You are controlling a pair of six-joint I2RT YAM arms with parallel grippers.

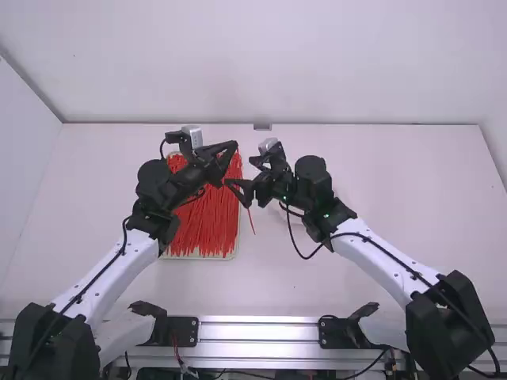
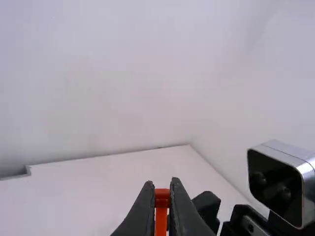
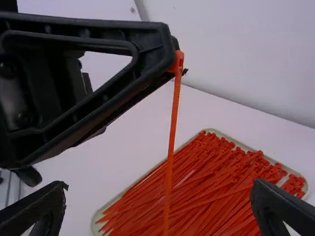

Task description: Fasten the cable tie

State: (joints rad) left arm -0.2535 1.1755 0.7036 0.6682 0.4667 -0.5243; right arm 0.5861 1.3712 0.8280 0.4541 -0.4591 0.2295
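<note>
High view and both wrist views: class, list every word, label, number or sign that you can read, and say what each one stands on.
No text can be read in any view.
The red cable tie clamped in the left pincer is plain.
The tray of spare ties and the white table bear no print.
The camera shows no legible marking.

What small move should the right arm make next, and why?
Probably close the right gripper on the hanging tail of the cable tie. The left gripper holds the tie by its head, the strap seems to hang between the right gripper's open fingers, and the tail must be gripped before the left gripper lets go.
</note>
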